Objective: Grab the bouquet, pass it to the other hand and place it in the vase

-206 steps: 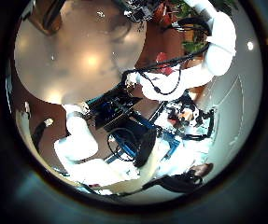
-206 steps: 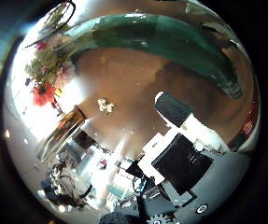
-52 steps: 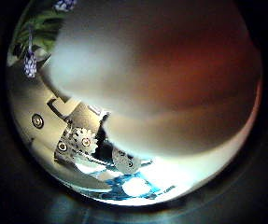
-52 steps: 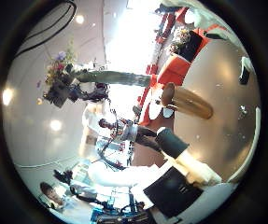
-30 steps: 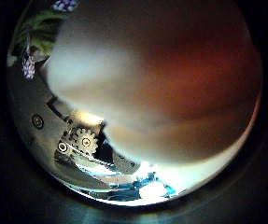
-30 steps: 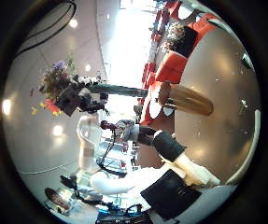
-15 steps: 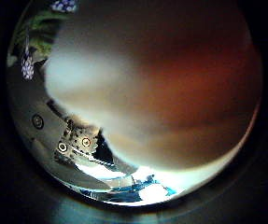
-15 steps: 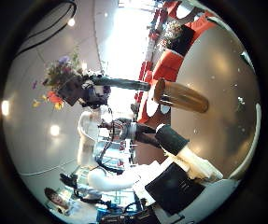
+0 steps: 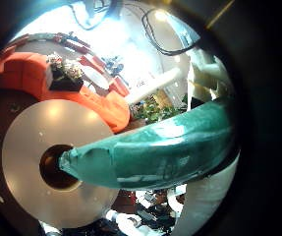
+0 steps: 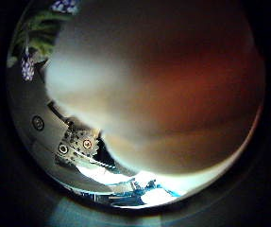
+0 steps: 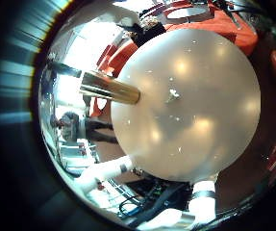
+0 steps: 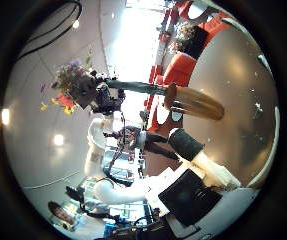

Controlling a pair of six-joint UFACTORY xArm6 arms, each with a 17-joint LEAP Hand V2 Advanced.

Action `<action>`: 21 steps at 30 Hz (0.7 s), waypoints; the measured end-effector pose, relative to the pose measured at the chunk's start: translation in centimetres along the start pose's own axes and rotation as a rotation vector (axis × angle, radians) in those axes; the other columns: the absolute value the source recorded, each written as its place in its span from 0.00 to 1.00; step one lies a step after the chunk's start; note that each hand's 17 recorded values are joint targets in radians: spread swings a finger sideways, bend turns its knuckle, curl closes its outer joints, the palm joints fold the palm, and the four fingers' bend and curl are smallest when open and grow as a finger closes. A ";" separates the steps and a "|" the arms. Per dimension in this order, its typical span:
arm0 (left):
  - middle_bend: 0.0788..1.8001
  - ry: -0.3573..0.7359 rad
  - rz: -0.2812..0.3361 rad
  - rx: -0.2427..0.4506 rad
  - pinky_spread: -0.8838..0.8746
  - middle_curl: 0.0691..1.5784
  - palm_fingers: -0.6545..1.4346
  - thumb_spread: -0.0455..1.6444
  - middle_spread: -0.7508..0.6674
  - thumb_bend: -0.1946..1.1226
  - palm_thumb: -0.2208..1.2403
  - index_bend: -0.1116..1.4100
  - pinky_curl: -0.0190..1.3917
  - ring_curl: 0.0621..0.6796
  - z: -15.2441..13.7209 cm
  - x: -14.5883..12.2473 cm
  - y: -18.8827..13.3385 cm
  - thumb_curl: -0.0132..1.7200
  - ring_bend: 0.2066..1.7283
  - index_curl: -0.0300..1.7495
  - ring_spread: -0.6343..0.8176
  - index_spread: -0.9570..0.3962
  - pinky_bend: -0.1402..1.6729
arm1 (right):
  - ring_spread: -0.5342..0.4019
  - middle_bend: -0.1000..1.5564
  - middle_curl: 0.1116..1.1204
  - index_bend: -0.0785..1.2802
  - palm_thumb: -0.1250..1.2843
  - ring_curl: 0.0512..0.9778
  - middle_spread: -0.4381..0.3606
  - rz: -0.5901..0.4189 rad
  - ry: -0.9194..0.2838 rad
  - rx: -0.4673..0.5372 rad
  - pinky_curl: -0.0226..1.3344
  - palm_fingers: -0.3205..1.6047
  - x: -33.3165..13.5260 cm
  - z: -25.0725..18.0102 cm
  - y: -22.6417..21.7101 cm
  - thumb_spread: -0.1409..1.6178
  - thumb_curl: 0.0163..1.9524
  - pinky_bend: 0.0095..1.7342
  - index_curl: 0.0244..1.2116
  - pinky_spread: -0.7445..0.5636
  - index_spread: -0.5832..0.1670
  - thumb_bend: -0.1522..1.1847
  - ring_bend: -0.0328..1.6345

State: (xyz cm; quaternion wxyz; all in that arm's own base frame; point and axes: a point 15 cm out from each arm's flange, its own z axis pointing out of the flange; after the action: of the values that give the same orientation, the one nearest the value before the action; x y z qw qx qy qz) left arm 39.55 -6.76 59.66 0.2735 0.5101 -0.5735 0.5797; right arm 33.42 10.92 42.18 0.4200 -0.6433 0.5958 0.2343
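In the right thumb side palm view my left hand [image 12: 108, 97] is curled round the bouquet [image 12: 71, 80], flowers on one side and the long wrapped stem reaching to the mouth of the tall vase [image 12: 195, 102]. In the left little finger side palm view the wrapped stem [image 9: 160, 147] crosses close to the palm and its end lies over the vase's dark mouth [image 9: 48, 169]. The left thumb side palm view is mostly filled by a close blurred surface, with flowers [image 10: 26, 64] at its edge. My right hand [image 12: 198, 155] is away from the vase, fingers straight, holding nothing.
The vase [image 11: 109, 89] stands near the edge of a round table [image 11: 195, 106], which also shows in the left little finger side palm view [image 9: 23, 147]. Upholstered seats [image 9: 72, 93] stand beyond the table.
In the right thumb side palm view my left hand has carried the bouquet closer to the vase. The stem end now reaches the vase's mouth.
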 end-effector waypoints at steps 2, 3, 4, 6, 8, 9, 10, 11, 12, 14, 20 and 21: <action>0.58 0.002 -0.005 -0.001 0.12 0.67 0.81 0.68 0.13 0.20 0.89 0.42 0.85 0.77 0.1 -0.3 0.1 0.58 0.88 0.82 0.18 0.16 0.66 | 0.76 0.22 0.23 0.17 0.59 0.20 0.70 0.002 0.000 -0.001 0.26 0.24 0.1 0.1 0.0 0.63 0.27 0.44 0.22 0.93 0.47 0.09 0.42; 0.57 0.003 -0.007 -0.002 0.12 0.67 0.81 0.68 0.13 0.20 0.89 0.42 0.85 0.77 0.1 -0.5 0.1 0.58 0.88 0.82 0.18 0.16 0.66 | 0.76 0.22 0.23 0.17 0.59 0.20 0.70 0.002 -0.001 -0.002 0.26 0.24 0.1 0.1 0.0 0.63 0.27 0.44 0.22 0.93 0.47 0.09 0.42; 0.57 0.004 -0.012 -0.002 0.12 0.67 0.81 0.68 0.13 0.20 0.89 0.41 0.85 0.77 0.1 -0.7 0.2 0.58 0.87 0.82 0.18 0.16 0.65 | 0.75 0.22 0.23 0.17 0.59 0.20 0.70 0.002 -0.001 -0.003 0.25 0.24 0.1 0.1 0.0 0.63 0.27 0.45 0.22 0.93 0.47 0.09 0.42; 0.57 0.005 -0.018 -0.003 0.12 0.67 0.81 0.68 0.13 0.19 0.89 0.41 0.85 0.78 0.2 -1.0 0.4 0.58 0.87 0.83 0.18 0.16 0.65 | 0.75 0.22 0.23 0.17 0.59 0.19 0.70 0.002 -0.002 -0.005 0.25 0.24 0.0 0.1 0.1 0.63 0.27 0.45 0.22 0.93 0.47 0.10 0.42; 0.57 0.008 -0.021 -0.004 0.11 0.67 0.81 0.68 0.13 0.19 0.89 0.40 0.85 0.78 0.2 -1.3 0.5 0.58 0.87 0.83 0.18 0.16 0.65 | 0.75 0.22 0.23 0.17 0.59 0.19 0.70 0.001 -0.001 -0.004 0.25 0.24 0.0 0.1 0.0 0.63 0.27 0.45 0.22 0.93 0.47 0.10 0.42; 0.57 0.008 -0.022 -0.003 0.11 0.67 0.81 0.67 0.13 0.19 0.89 0.40 0.85 0.78 0.2 -1.4 0.5 0.58 0.87 0.83 0.18 0.16 0.65 | 0.75 0.22 0.24 0.17 0.59 0.19 0.69 0.001 -0.002 -0.004 0.24 0.24 0.0 0.1 0.0 0.63 0.27 0.45 0.22 0.93 0.47 0.10 0.42; 0.56 0.009 -0.025 -0.003 0.11 0.68 0.81 0.67 0.13 0.18 0.89 0.40 0.85 0.77 0.3 -1.5 0.6 0.58 0.87 0.83 0.18 0.17 0.65 | 0.75 0.22 0.23 0.18 0.59 0.19 0.69 0.002 -0.002 -0.006 0.24 0.24 0.1 0.1 0.1 0.63 0.27 0.45 0.22 0.93 0.47 0.10 0.42; 0.56 0.009 -0.027 -0.004 0.11 0.68 0.81 0.67 0.13 0.18 0.89 0.39 0.85 0.78 0.3 -1.6 0.7 0.58 0.87 0.83 0.18 0.17 0.65 | 0.75 0.22 0.24 0.17 0.59 0.19 0.69 0.003 -0.002 -0.008 0.24 0.24 0.1 0.1 0.1 0.63 0.27 0.45 0.22 0.93 0.47 0.10 0.42; 0.56 0.010 -0.032 -0.005 0.11 0.68 0.81 0.67 0.13 0.18 0.89 0.39 0.85 0.78 0.3 -1.8 0.7 0.58 0.87 0.84 0.18 0.17 0.65 | 0.75 0.22 0.24 0.18 0.59 0.19 0.69 0.003 -0.003 -0.009 0.24 0.24 0.1 0.2 0.2 0.63 0.27 0.45 0.22 0.92 0.47 0.10 0.42; 0.56 0.014 -0.041 -0.004 0.11 0.68 0.81 0.66 0.13 0.16 0.88 0.38 0.85 0.77 0.4 -2.1 0.9 0.57 0.86 0.84 0.17 0.17 0.65 | 0.75 0.22 0.24 0.18 0.59 0.19 0.68 0.003 -0.003 -0.010 0.23 0.25 0.1 0.2 0.2 0.63 0.27 0.45 0.22 0.92 0.47 0.10 0.42; 0.47 0.019 -0.079 -0.035 0.20 0.65 0.31 0.59 0.20 0.05 0.56 0.30 0.78 0.75 0.7 -3.6 1.9 0.45 0.64 0.79 0.25 0.22 0.39 | 0.75 0.22 0.24 0.18 0.59 0.19 0.68 -0.001 -0.004 -0.012 0.23 0.25 0.0 0.2 0.3 0.63 0.27 0.44 0.22 0.92 0.47 0.09 0.42; 0.29 0.009 -0.088 -0.062 0.31 0.58 0.15 0.58 0.35 0.04 0.44 0.20 0.75 0.61 0.8 -4.1 2.5 0.41 0.57 0.75 0.42 0.29 0.31 | 0.75 0.22 0.24 0.17 0.59 0.19 0.68 0.000 -0.004 -0.011 0.22 0.25 0.0 0.2 0.3 0.63 0.27 0.44 0.22 0.92 0.47 0.09 0.42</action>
State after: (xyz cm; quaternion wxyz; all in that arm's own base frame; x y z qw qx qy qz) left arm 38.84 -6.95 54.80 0.3172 0.5235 -0.5670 0.5512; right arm 33.22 11.06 41.97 0.4175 -0.6452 0.5937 0.2387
